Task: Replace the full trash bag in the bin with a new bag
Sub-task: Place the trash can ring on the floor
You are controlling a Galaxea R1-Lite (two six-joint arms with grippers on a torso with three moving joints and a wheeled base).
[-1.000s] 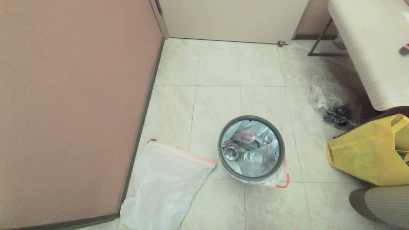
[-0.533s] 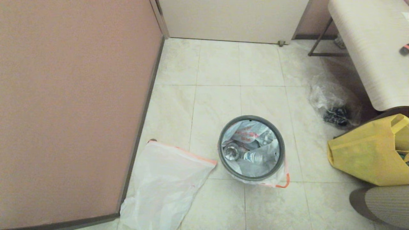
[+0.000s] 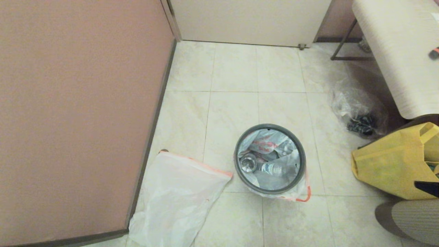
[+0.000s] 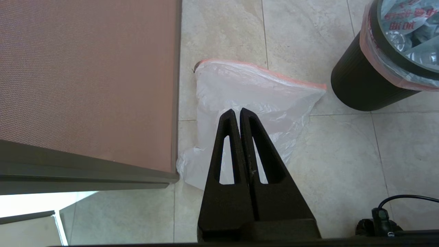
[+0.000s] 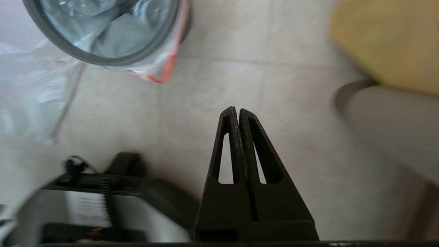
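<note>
The black bin (image 3: pixel 270 127) stands on the tiled floor with its grey ring (image 5: pixel 103 61) on the rim. The full trash bag (image 3: pixel 271 151) lines it, holding bottles, and its orange-red hem (image 3: pixel 301 195) hangs out at the near side. The new bag (image 3: pixel 178 195) lies flat on the floor left of the bin, against the wall. My left gripper (image 4: pixel 237 110) hovers shut and empty above the new bag (image 4: pixel 253 89). My right gripper (image 5: pixel 236 109), also shut and empty, hangs over bare floor right of the bin, its tip (image 3: pixel 427 188) just showing at the head view's right edge.
A pink partition wall (image 3: pixel 79 113) closes the left side. A clear wrinkly bag with dark contents (image 3: pixel 360 113) and a yellow cloth tote (image 3: pixel 394 168) sit to the right, under a white bench (image 3: pixel 401 51). A grey round object (image 3: pixel 411 219) lies near right.
A dark tip of my right gripper has come into the head view at the right edge. The bin and both bags have not moved.
</note>
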